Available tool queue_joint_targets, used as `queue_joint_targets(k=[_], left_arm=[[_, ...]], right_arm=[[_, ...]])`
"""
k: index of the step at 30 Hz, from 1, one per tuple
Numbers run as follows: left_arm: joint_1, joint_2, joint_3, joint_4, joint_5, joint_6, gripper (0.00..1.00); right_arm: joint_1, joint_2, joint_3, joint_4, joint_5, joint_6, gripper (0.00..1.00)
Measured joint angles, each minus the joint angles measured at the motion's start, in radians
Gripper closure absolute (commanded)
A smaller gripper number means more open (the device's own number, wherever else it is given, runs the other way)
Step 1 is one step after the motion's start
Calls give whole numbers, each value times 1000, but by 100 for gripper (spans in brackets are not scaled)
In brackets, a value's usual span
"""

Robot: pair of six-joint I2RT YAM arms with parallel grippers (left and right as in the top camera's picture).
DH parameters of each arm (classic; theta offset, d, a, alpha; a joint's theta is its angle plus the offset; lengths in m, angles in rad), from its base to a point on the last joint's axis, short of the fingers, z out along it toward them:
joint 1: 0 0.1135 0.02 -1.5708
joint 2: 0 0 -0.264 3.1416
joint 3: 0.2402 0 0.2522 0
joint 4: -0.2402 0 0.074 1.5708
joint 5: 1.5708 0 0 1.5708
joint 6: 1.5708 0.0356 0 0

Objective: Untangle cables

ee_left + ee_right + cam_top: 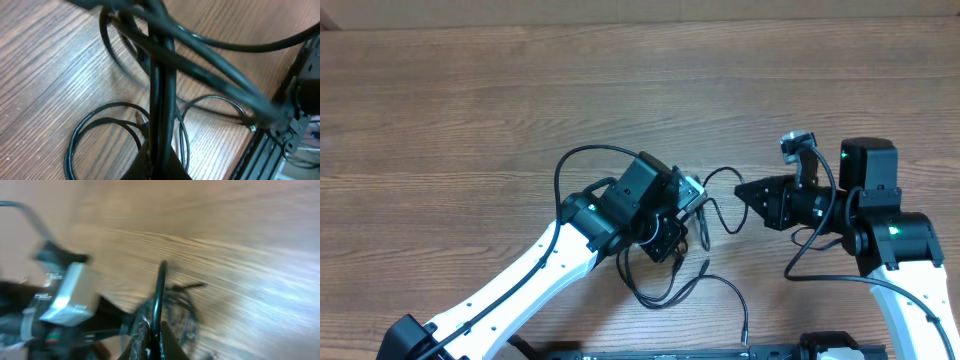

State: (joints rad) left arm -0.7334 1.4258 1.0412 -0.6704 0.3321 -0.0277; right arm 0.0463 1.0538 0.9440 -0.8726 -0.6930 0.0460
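Two grippers: left gripper (160,167) and right gripper (152,340) each clamp the tangled cables (161,100) above my table's (470,100) middle; strands uncountable.

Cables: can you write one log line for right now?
cables: tangled, on table | left tool: shut on cables | right tool: shut on cables | untangling: not done

Overhead looks straight down on my whole table (470,80). Wrist cams sit close, angled down. All three share the cables (706,228).
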Motion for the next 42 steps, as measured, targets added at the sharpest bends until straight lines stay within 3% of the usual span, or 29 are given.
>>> queue_joint_targets(k=[3,5,7,10,11,14,23,31,38,42], left_arm=[[0,0,0,19,-8,-5,96],[0,0,0,35,-12,-15,96],[0,0,-1,59,-15,-32,96],[0,0,-1,90,-35,-78,96],[0,0,-1,95,-51,-105,96],[0,0,-1,100,-108,-177,96],[0,2,-1,190,-172,-338,96],[0,3,-1,340,-75,-364,96],[0,3,-1,365,-16,-386,96],[0,4,-1,375,1,-398,96]], right_arm=[[0,0,0,-23,78,27,96],[0,0,0,-38,107,37,84],[0,0,0,-56,127,46,67],[0,0,0,-80,146,53,27],[0,0,0,-89,150,54,19],[0,0,0,-102,155,52,9],[-1,0,0,-81,84,31,4],[-1,0,0,-78,-17,-28,4],[0,0,0,-76,-56,-53,5],[0,0,0,-60,-66,-64,0]])
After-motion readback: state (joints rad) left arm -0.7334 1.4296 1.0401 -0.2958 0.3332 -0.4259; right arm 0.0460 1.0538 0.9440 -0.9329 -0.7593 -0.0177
